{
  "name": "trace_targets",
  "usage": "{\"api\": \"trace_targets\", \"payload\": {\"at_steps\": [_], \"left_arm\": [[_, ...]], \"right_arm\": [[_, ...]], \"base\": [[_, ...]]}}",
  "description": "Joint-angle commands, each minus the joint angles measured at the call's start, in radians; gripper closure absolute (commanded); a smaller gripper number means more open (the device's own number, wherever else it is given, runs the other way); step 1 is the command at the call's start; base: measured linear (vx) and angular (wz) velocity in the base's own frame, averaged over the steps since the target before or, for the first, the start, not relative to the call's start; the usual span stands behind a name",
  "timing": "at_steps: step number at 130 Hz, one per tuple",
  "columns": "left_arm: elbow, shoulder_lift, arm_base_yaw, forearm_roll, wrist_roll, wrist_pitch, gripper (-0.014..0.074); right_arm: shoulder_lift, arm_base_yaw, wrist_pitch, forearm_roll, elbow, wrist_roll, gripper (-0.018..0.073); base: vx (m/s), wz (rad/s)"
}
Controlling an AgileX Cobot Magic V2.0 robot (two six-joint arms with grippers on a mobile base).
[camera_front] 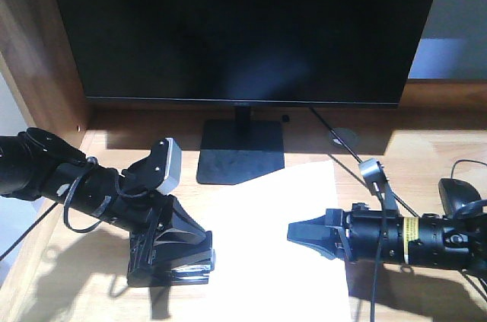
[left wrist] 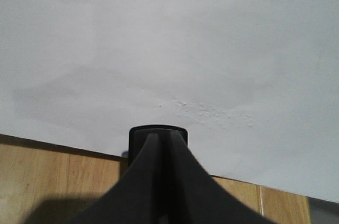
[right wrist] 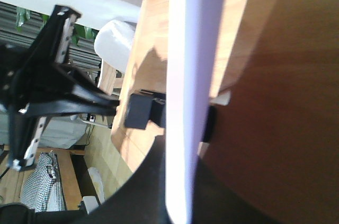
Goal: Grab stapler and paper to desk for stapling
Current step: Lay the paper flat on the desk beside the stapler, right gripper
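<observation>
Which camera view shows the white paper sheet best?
The exterior front-facing view: the plain white rectangular paper sheet shows most of its outline there. The left wrist view shows only surface and one edge; the right wrist view shows it nearly edge-on.

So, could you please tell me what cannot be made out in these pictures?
- Front view: the left gripper covers most of the stapler, so its top is hidden.
- Left wrist view: only the stapler's black end shows between the fingers.
- Right wrist view: the paper, edge-on, hides the right gripper's tips.
- Front view: the mouse is partly behind the right arm.
</observation>
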State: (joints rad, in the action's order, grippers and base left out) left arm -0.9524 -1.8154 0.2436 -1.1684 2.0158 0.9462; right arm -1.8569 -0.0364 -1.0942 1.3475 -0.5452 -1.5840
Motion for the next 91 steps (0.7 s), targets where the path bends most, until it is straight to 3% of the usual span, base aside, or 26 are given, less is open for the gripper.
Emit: {"api": "trace_targets", "payload": {"at_steps": [1, 23, 45, 58, 91], "left_arm": [[-0.019, 0.039, 0.004, -0.054, -0.009, 0.045, 0.0603], [-0.019, 0.039, 0.004, -0.054, -0.009, 0.045, 0.0603], [-0.019, 0.039, 0.004, -0.054, -0.009, 0.045, 0.0603], [-0.019, 0.039, 0.004, -0.054, -0.009, 0.045, 0.0603], [-0.019, 0.039, 0.004, -0.054, -0.009, 0.045, 0.0603]], "right_arm": [[-0.007, 0.005, -0.072, -0.028, -0.025, 0.003, 0.0562], [-0.069, -0.005, -0.087, -0.025, -0.041, 0.013, 0.0562], [-0.118, -0.07, -0.093, -0.032, -0.081, 0.017, 0.0562], [-0.142, -0.104, -0.09, -0.07, -0.101, 0.017, 0.0562], [-0.177, -0.103, -0.068, -0.159, -0.101, 0.034, 0.0562]], "base": [[0.0, 0.0], [0.0, 0.0], [0.0, 0.0], [0.0, 0.0], [0.0, 0.0]]}}
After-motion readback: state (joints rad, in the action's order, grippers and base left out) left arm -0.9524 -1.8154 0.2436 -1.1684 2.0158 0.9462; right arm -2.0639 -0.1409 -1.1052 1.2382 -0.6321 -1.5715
